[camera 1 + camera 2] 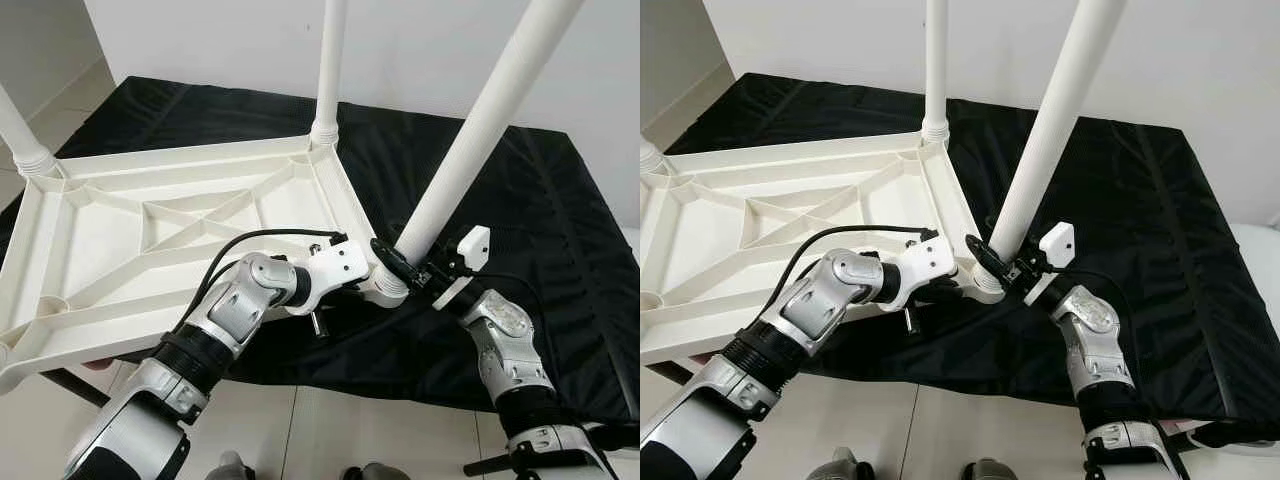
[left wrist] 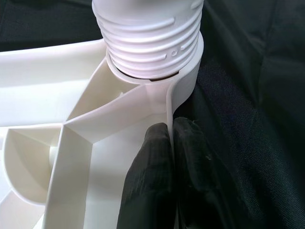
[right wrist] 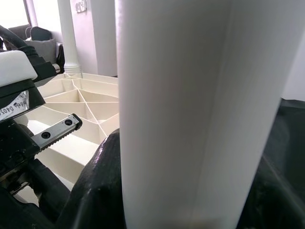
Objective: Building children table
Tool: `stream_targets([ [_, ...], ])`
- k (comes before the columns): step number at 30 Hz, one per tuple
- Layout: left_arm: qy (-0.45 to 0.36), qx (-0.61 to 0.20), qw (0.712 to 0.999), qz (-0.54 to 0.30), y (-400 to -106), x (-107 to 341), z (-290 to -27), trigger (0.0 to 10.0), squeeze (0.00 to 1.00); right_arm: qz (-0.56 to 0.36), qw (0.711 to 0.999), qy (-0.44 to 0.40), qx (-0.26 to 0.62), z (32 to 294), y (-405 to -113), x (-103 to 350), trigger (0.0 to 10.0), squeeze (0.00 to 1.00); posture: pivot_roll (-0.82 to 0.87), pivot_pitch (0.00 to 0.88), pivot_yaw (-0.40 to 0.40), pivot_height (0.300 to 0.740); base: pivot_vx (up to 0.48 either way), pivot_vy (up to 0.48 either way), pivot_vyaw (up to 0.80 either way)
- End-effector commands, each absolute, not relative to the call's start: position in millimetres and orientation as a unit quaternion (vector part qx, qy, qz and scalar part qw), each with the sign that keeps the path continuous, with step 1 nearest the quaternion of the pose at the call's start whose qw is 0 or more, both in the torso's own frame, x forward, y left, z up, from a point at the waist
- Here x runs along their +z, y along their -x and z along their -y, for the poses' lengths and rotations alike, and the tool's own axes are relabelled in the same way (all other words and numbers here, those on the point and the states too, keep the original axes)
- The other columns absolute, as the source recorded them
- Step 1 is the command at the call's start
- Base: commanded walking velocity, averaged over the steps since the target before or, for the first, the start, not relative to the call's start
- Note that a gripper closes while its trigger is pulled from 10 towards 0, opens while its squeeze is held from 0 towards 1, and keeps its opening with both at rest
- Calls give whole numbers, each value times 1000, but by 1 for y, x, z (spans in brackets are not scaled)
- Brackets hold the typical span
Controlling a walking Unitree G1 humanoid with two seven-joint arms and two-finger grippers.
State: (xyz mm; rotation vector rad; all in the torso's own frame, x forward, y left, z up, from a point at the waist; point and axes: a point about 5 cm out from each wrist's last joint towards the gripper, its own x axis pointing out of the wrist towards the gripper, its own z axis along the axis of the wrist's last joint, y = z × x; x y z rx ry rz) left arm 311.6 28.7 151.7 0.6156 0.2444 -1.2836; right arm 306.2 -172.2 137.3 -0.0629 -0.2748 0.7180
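Observation:
A white plastic table top lies upside down on a black cloth, ribs facing up. White legs stand in its corners: one at the back, one at the far left, and a near-right leg that leans to the right. My left gripper is shut on the table's rim wall just below that leg's threaded socket. My right gripper is shut around the bottom of the leaning leg, its black fingers on either side.
The black cloth covers a low surface that runs to the right and back. White wall stands behind it. Pale tiled floor lies below the near edge, where the table top overhangs at the left.

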Motion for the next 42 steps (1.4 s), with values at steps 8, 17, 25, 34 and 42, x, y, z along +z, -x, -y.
stream_targets([
  [8, -286, -610, 736, -67, -309, 173, -22, 10000, 0, 34, 952, 19, 302, 188, -294, 96, 10000, 0, -50, 50, -13, 740, 0, 0, 0],
  [17, -286, -607, 739, -66, -311, 175, -23, 10000, 0, 44, 959, 12, 281, 184, -290, 96, 10000, 0, -53, 52, -10, 740, 0, 0, 0],
  [25, -287, -608, 737, -65, -311, 176, -23, 10000, 0, 56, 965, 16, 254, 182, -288, 99, 10000, 0, -56, 53, -6, 740, 0, 0, 0],
  [34, -287, -608, 738, -64, -312, 177, -23, 10000, 0, 61, 970, 15, 234, 176, -286, 100, 10000, 0, -58, 56, -6, 740, 0, 0, 0],
  [42, -287, -607, 738, -63, -312, 178, -23, 10000, 0, 61, 974, 19, 219, 171, -286, 101, 10000, 0, -56, 56, -7, 740, 0, 0, 0],
])
